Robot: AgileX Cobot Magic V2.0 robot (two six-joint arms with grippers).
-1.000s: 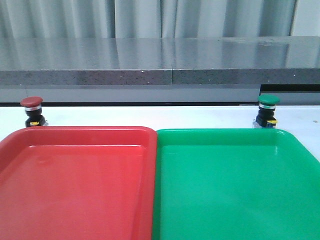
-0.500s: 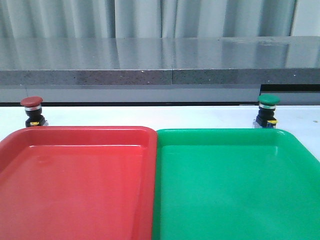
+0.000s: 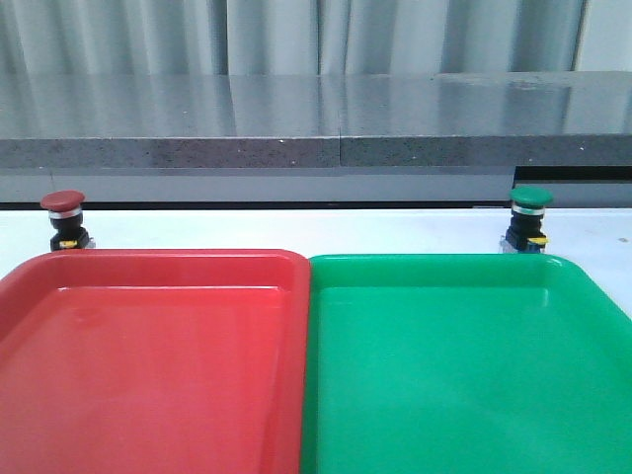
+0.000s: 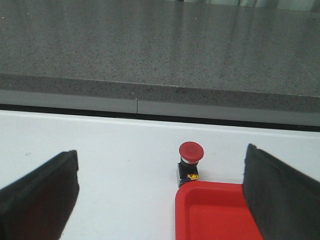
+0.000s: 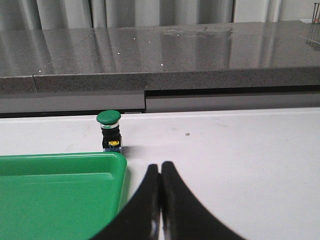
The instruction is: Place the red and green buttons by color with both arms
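Front view, nearest: red tray (image 3: 148, 365) on the left, green tray (image 3: 464, 365) on the right, long edges touching down the middle. Neither tray holds anything. No arm or gripper shows in this view; only the wrist views give them.

Just past the red tray's far left corner, the red button (image 3: 63, 219) stands upright on the white table (image 3: 296, 229). Just past the green tray's far right corner, the green button (image 3: 527, 217) stands upright too. Buttons well apart, each on bare table, outside its tray. Behind them a grey speckled counter (image 3: 316, 118), then pale curtains (image 3: 296, 35).

Left wrist view: left gripper (image 4: 160, 200) fingers (image 4: 40, 200) spread wide, nothing between them. The red button (image 4: 190, 162) sits ahead of the gripper, between the finger lines but nearer the finger over the red tray (image 4: 215, 210); not touching either finger. Yellow tab faces the camera.

Right wrist view: right gripper (image 5: 160, 175) fingers (image 5: 140, 210) pressed together, holding nothing. The green button (image 5: 109, 130) sits ahead and off to one side of the tips, near but apart, just beyond the green tray (image 5: 55, 195) corner. Gripper tips sit beside the green tray's edge, over bare table.
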